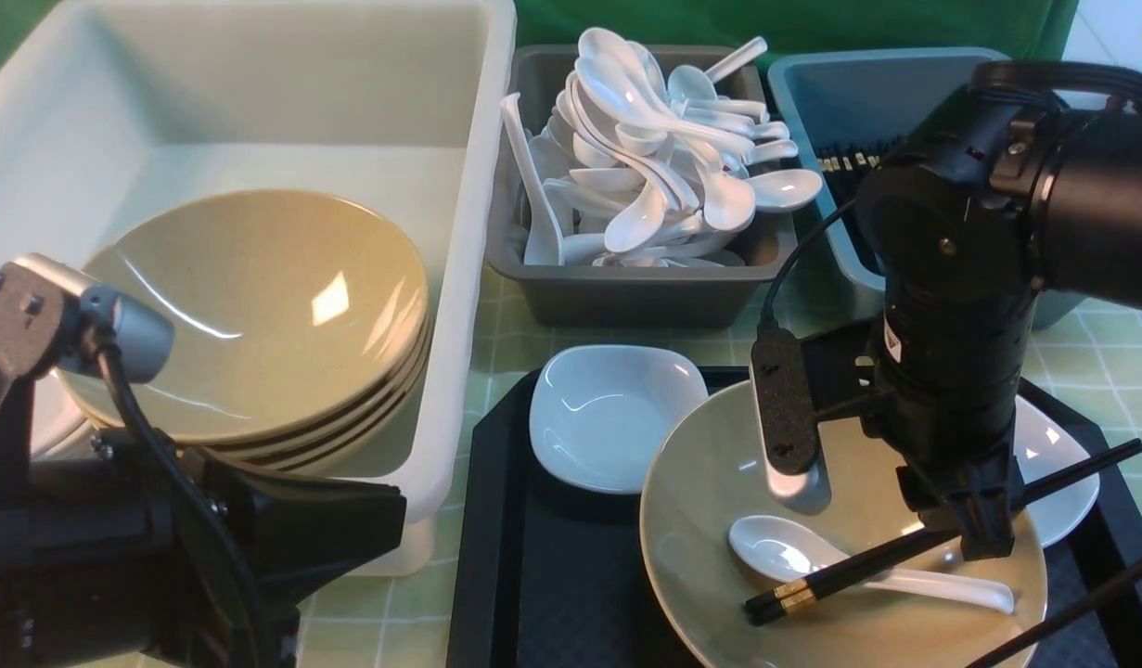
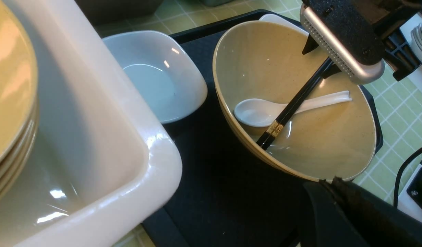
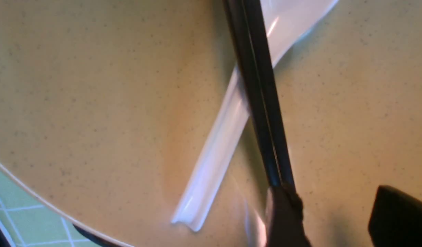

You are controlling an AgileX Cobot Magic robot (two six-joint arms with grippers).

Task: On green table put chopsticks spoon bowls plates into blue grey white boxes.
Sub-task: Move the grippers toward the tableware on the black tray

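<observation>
Right gripper [image 1: 891, 515]: jaws apart, lowered into the bowl [image 1: 700, 520]; one finger [image 3: 282, 212] touches the chopsticks [image 1: 867, 561], nothing clamped.
Chopsticks: crossing the spoon [image 1: 784, 547] handle, thin ends past the bowl's right rim.
Bowl: on tray [image 1: 506, 557], near-right corner of bench [image 1: 1104, 366].
Blue box [image 1: 867, 97]: far-right corner, sticks already inside; judged the destination.
Left gripper [image 2: 348, 209]: near-left, beside white box [image 1: 468, 278]; closed, empty.
Risk: closing off-centre may catch one stick or the spoon handle; glossy sticks may pivot and drop.

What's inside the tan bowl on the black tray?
A white spoon, with black chopsticks lying across its handle. The right tool hides part of the bowl.
</observation>
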